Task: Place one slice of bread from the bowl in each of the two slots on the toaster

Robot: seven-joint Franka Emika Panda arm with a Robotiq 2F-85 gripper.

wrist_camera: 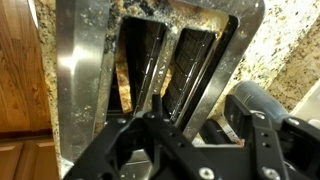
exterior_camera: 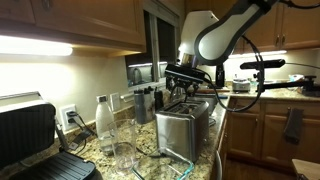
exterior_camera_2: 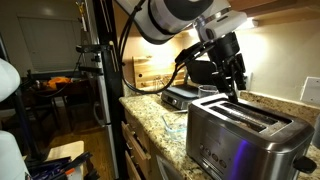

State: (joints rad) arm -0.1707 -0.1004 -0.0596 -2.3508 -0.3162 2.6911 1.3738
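The brushed steel toaster (exterior_camera: 186,128) (exterior_camera_2: 248,138) stands on the granite counter, and my gripper (exterior_camera: 190,84) (exterior_camera_2: 236,82) hangs just above its top. In the wrist view I look straight down on the toaster (wrist_camera: 80,90) and its two slots (wrist_camera: 140,55) (wrist_camera: 192,62). A tan strip that may be bread (wrist_camera: 123,88) shows low in the left slot, and a similar one (wrist_camera: 178,75) shows in the right slot. My gripper (wrist_camera: 200,118) is open, its black fingers (wrist_camera: 245,120) apart with nothing between them. A clear glass dish is on the counter by the toaster.
A black hinged grill press (exterior_camera: 30,135) (exterior_camera_2: 185,96) sits further along the counter. A clear bottle (exterior_camera: 103,122) and a clear glass (exterior_camera: 125,145) stand beside the toaster. Wooden cabinets (exterior_camera: 90,20) hang overhead. The counter edge (exterior_camera_2: 165,130) drops off beside the toaster.
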